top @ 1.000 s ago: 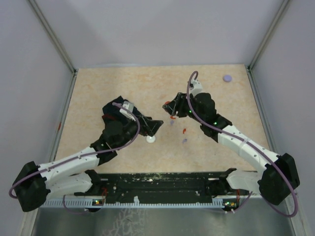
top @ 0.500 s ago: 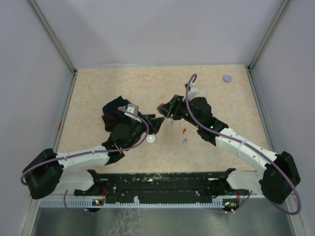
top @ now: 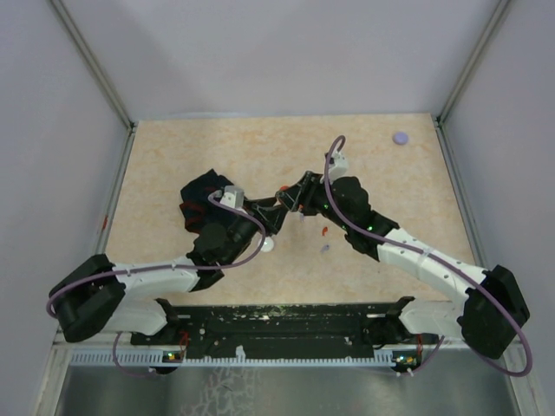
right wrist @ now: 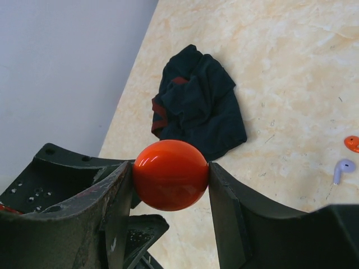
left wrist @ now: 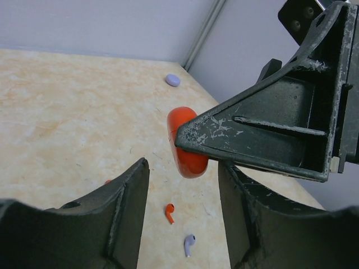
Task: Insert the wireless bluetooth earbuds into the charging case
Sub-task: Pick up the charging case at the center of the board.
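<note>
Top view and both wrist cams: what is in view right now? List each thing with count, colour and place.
red case: one, glossy and round, clamped in the right gripper above the table
red earbud: one, loose on the table
lavender earbuds: two, loose, one beside the red earbud and one beside the red bit
red bit: one, half hidden behind a left finger; cannot tell what it is
lavender disc: one, far right corner
white round piece: one, on the table by the left gripper
dark cloth: one, crumpled, left of centre
table: one, beige, marbled
left gripper: open, empty, close to the case
right gripper: shut on the red case
</note>
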